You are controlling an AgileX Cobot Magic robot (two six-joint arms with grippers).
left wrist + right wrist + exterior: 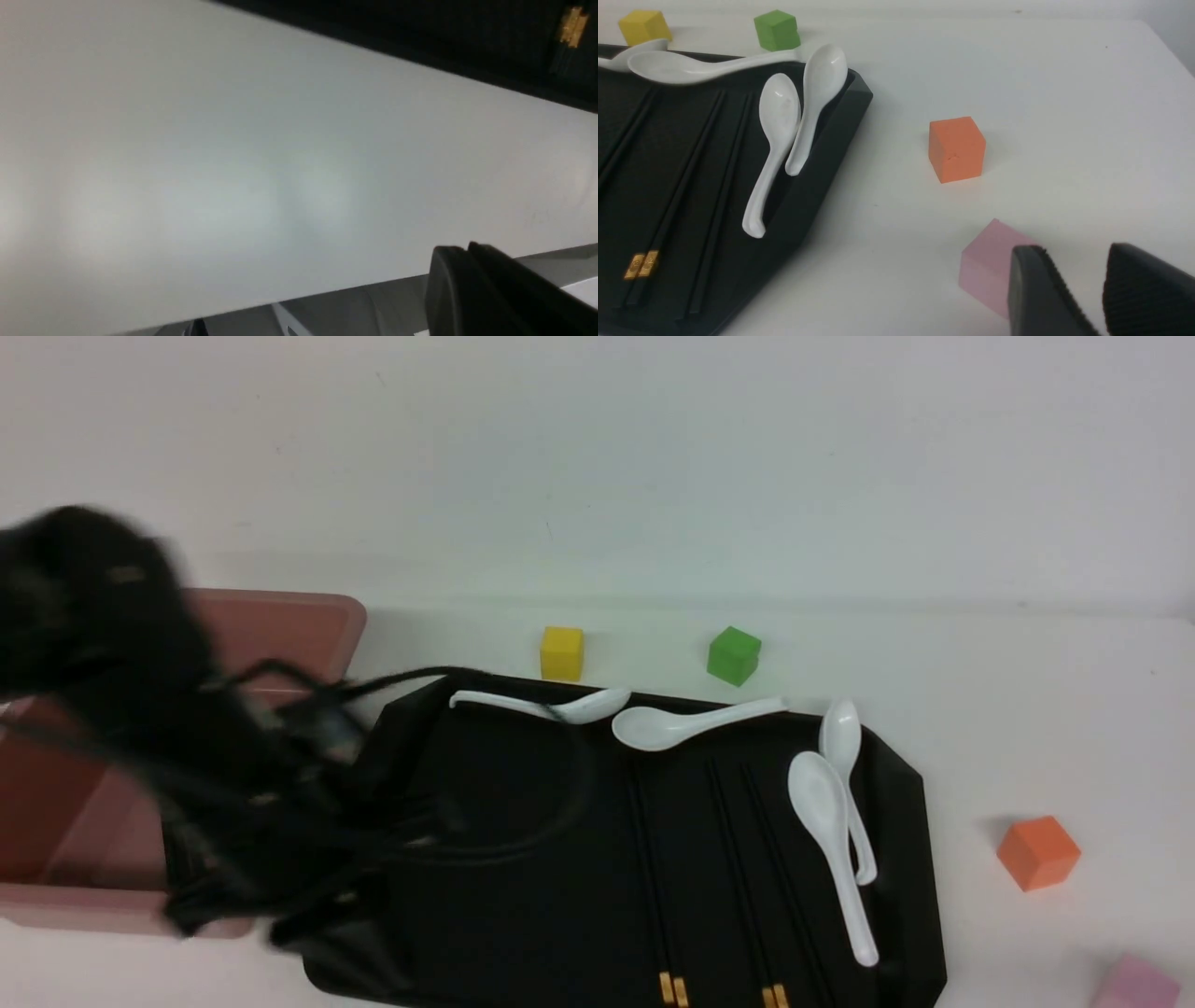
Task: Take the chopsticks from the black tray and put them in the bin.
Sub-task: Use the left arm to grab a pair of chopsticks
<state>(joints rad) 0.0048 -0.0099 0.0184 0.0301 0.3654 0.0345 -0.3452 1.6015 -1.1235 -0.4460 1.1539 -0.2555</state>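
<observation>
The long thin black chopsticks with gold bands point(658, 896) are laid flat in pairs on the floor of the large flat black rectangular tray point(523, 933), banded ends toward the robot. None can be made out in the deep dusty-pink plastic bin point(313, 621), much of which is hidden by the blurred left arm point(121, 663). The right pincer point(1090, 298) is held slightly spread with nothing between its ribbed fingers, low over the white table top point(1064, 93). A pale pink cube point(985, 266) sits just ahead of it and an orange cube point(956, 148) farther ahead, while the tray and chopsticks lie well apart from it, toward the robot's left. The left pincer point(486, 289) is pressed together and pinching nothing; the tray's edge lies near it across bare table. The sticks are judged light, stiff and smooth, likely to slip or roll, and hard to get under. A hold across one pair near its middle is judged best. Four glossy white soup spoons point(826, 821) are rested along the tray's far and right sides, one close beside a pair, and should be avoided. The table is plain and backed by a white wall point(597, 448), with a yellow cube point(561, 653) and a green cube point(733, 655) beyond the tray.
</observation>
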